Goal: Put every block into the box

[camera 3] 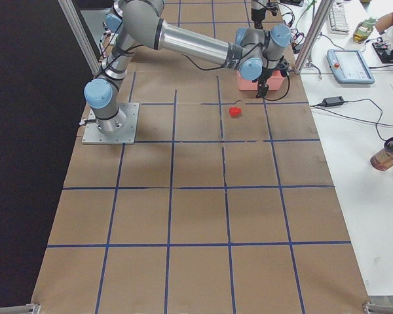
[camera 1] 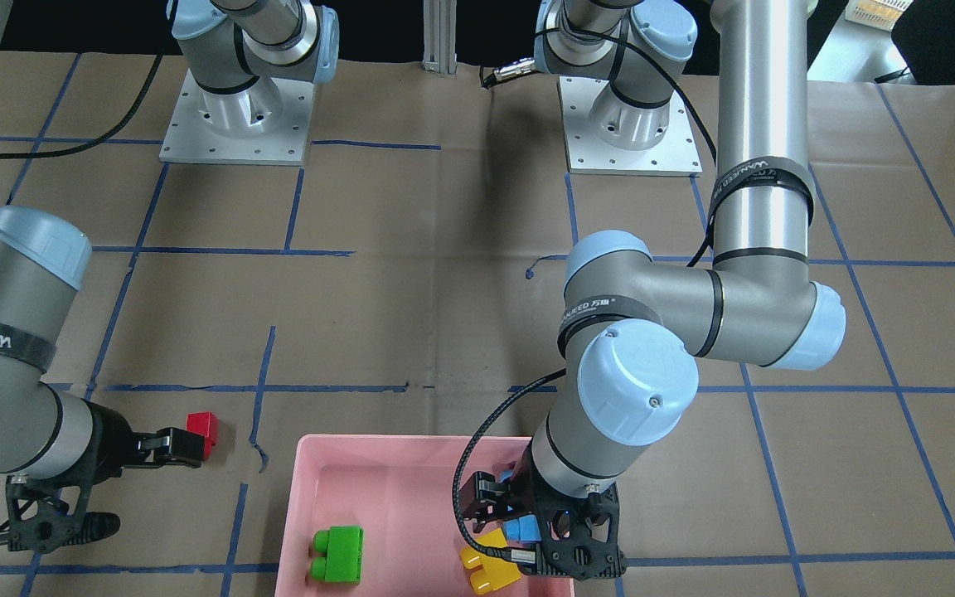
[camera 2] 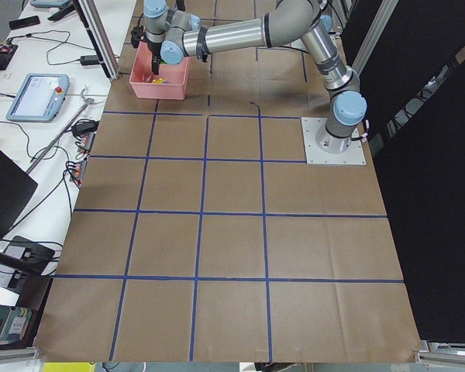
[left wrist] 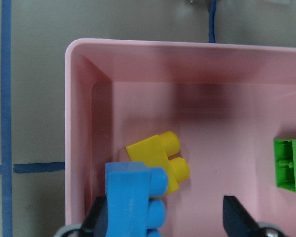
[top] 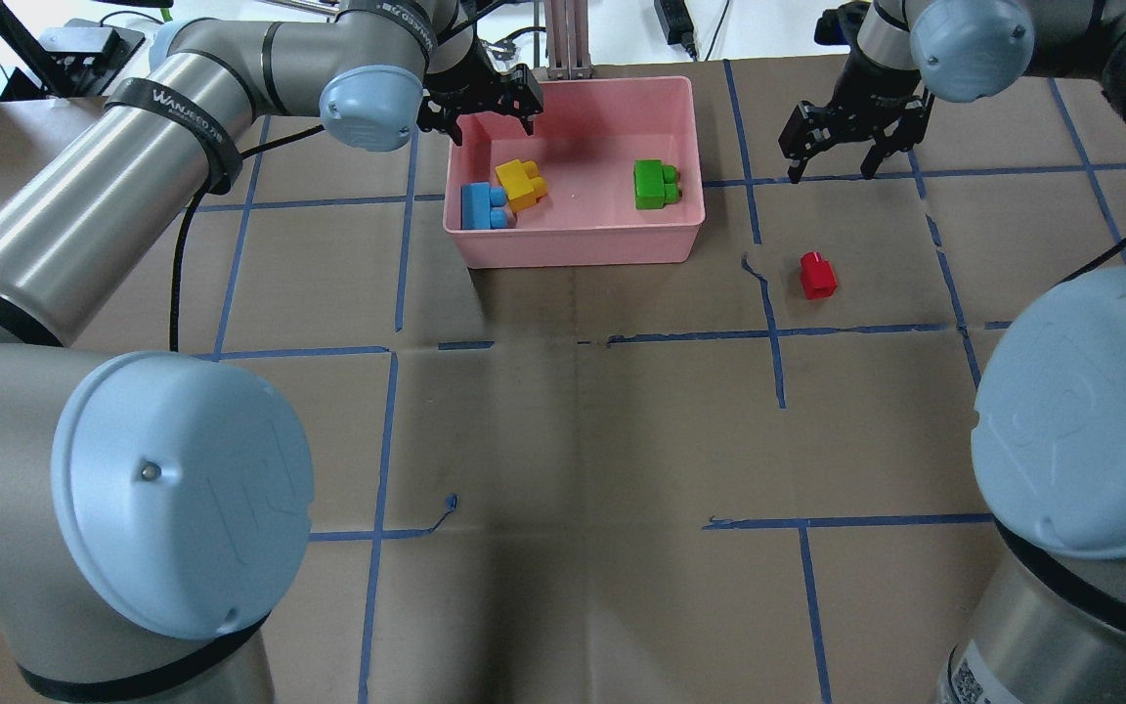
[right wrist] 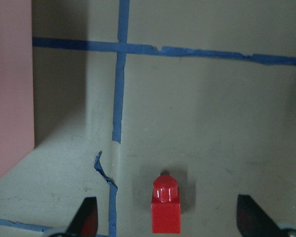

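Hovering beside shallow pink plastic tray [top: 573, 244], right gripper [top: 837, 166] is holding jaws apart to straddle the red one-stud plastic brick [top: 817, 275].

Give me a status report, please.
Left gripper open over box. Right gripper open above red block on table. Green block, yellow block, blue block in box. Nothing blocking.

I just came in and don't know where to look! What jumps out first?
The bright pink box at the edge of the brown table, holding the green block, the yellow block and the blue block, with the left claw open over it. Then the little red block, alone on the table outside the box, with the right claw open near it.
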Tool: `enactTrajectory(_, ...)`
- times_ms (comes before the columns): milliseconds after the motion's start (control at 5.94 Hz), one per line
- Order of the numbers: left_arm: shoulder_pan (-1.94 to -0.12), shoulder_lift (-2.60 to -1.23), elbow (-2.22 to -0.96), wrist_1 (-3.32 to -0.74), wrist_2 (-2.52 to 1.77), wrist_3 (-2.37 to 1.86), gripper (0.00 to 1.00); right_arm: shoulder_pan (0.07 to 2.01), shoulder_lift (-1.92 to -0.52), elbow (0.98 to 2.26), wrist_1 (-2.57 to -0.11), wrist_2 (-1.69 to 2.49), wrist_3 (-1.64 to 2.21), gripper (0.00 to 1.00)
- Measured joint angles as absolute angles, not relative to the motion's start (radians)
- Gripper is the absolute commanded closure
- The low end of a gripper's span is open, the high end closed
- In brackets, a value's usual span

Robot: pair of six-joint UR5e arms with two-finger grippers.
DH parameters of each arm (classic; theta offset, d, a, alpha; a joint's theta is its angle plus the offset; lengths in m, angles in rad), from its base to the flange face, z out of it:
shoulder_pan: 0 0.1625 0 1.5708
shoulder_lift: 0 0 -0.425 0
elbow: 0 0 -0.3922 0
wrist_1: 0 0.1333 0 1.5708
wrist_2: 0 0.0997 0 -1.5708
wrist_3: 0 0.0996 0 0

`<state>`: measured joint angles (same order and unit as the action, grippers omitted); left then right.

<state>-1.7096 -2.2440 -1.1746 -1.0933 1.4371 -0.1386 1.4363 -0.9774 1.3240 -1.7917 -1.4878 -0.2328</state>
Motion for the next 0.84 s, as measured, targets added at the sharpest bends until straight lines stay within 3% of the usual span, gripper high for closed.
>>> enactTrajectory(168, -1.709, -2.186, -1.193, -1.171, 1.470, -0.133, 0.01, 1.432, -0.972, 1.382, -1.808, -1.487, -0.234, 0.01)
enactTrajectory(336, -1.705, -2.102, -1.235, -1.244, 1.493, -0.129, 0.01, 1.432, -0.968, 1.438, -1.855, -1.487, -0.232, 0.08)
enactTrajectory(505, -1.701, -2.007, -1.299, -1.286, 1.521, -0.127, 0.01, 1.432, -0.964, 1.494, -1.940, -1.490, -0.232, 0.23)
enactTrajectory(841, -1.680, -1.855, -1.364, -1.390, 1.569, -0.120, 0.01, 1.433, -0.959, 1.558, -2.057, -1.494, -0.238, 0.69)
